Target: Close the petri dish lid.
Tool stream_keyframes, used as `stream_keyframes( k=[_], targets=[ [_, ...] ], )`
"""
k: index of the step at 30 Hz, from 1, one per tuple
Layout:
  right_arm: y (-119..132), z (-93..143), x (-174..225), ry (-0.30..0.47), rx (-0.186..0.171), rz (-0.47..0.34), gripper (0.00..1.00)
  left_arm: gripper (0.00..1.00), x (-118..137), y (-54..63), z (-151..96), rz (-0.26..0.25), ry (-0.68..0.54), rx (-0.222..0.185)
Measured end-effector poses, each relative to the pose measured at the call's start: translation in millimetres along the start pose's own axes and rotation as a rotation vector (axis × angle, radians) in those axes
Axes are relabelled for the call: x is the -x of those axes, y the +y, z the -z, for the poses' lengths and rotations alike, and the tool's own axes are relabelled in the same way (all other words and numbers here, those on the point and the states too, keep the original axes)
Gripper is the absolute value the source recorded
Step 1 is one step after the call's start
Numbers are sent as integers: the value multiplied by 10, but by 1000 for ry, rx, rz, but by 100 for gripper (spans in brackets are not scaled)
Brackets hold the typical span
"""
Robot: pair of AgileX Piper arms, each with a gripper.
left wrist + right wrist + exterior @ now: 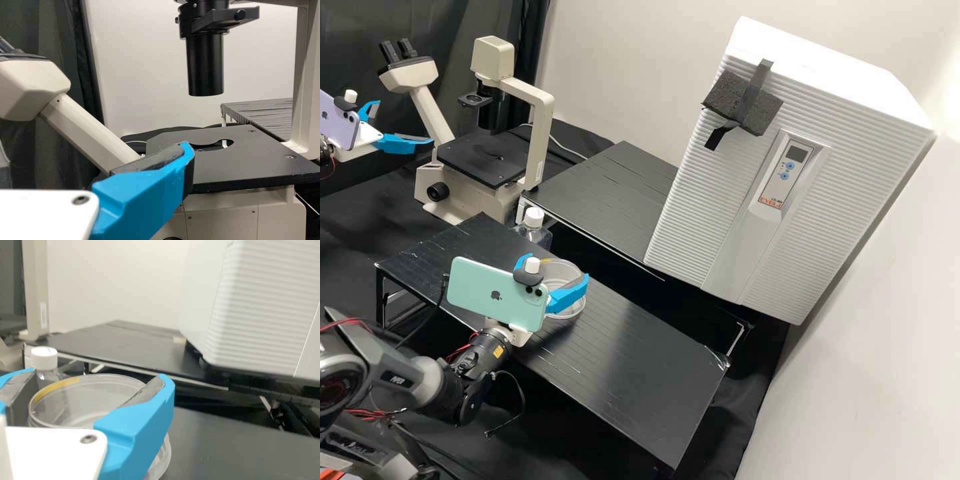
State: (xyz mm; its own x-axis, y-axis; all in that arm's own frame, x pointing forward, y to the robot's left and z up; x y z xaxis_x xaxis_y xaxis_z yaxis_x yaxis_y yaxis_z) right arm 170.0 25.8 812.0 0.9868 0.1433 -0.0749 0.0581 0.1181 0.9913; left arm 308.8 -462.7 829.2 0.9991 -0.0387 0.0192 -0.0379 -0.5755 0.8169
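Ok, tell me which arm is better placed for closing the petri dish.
The right, I'd say: the right end effector is at the petri dish, over the black stand. The left end effector hangs open near the microscope, well away from the dish.

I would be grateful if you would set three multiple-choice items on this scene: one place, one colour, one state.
1. Where is the clear round plastic dish?
A) microscope stage
B) low black slatted platform
C) white ribbed cabinet top

2. What colour is the cap of the clear bottle?
A) white
B) red
C) green

3. How is the left pincer?
A) shut on the bottle
B) shut on the dish
C) open

1 B: the high view shows the dish there.
2 A: the right wrist view shows it white.
3 C: the high view shows its blue fingers apart.
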Motion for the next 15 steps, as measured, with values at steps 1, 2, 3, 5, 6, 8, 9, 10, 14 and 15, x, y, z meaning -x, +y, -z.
stream_keyframes(
  k=[1,2,3,5,6,8,9,10,14,15],
  targets=[
    [-20,-10,-12,-8,1,7,0,100,0,0,0,0,0,0],
    [-33,-23,-22,-20,2,11,0,100,0,0,0,0,0,0],
    [-42,-36,-30,-27,2,13,0,100,0,0,0,0,0,0],
    [-44,-38,-41,-18,9,4,0,100,0,0,0,0,0,0],
    [-47,-40,-44,-16,7,4,0,100,0,0,0,0,0,0],
    [-45,-49,-48,-17,5,0,0,100,0,0,0,0,0,0],
    [-37,-59,-49,-20,4,-7,0,100,0,0,0,0,0,0],
    [-32,-67,-49,-23,4,-12,0,100,0,0,0,0,0,0],
    [3,-95,-42,-35,5,-36,0,100,0,0,0,0,0,0],
    [7,-101,-40,-39,5,-39,0,100,0,0,0,0,0,0]
  ],
)
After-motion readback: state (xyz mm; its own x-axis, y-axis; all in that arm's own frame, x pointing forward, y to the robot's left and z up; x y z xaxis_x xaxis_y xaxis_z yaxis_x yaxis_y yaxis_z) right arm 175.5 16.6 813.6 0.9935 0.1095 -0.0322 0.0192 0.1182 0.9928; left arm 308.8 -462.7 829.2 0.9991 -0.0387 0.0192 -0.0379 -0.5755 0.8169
